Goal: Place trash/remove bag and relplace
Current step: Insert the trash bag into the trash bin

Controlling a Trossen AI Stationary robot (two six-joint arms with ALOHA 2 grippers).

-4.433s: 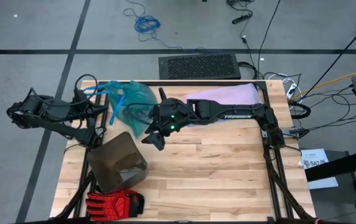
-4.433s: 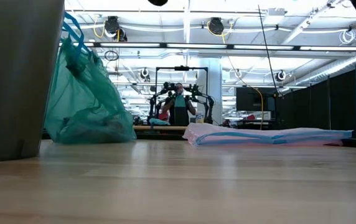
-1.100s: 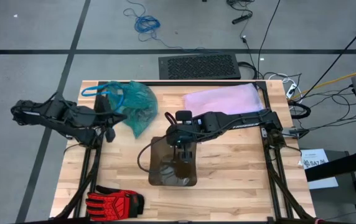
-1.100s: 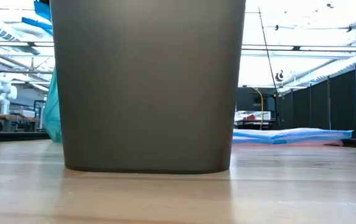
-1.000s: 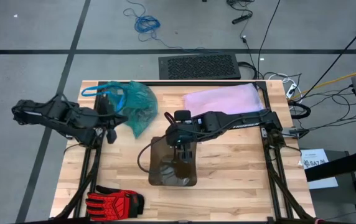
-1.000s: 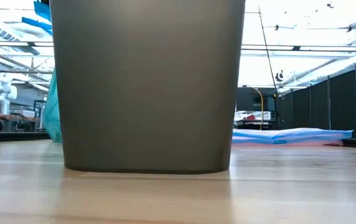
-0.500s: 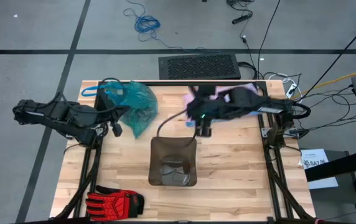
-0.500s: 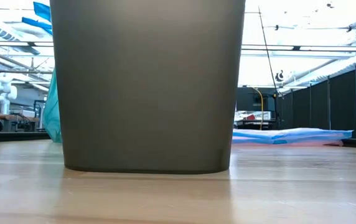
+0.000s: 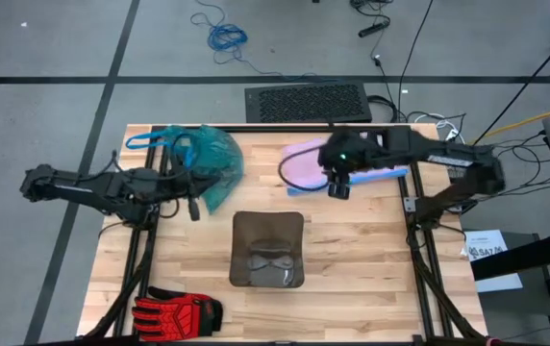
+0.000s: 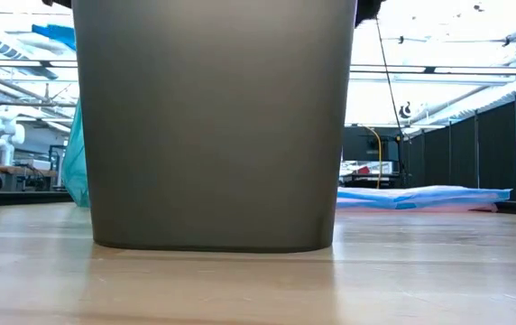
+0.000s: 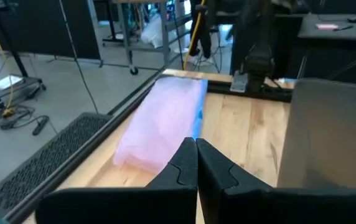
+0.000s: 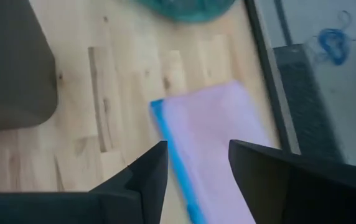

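Lilac fresh bag is lying under the right end effector, whose fingers are standing apart, holding nothing. The left end effector is waiting pinched together and empty beside the teal bag; judging by this, relining is beginning, needing a descent onto the blue rim

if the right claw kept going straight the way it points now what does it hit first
Most likely the pale lilac bag: the right claw, open, points down at its blue-edged end on the table. How far off it hangs is unclear.

Ceiling lights are glowing over a workshop while cables are lying across the grey floor.
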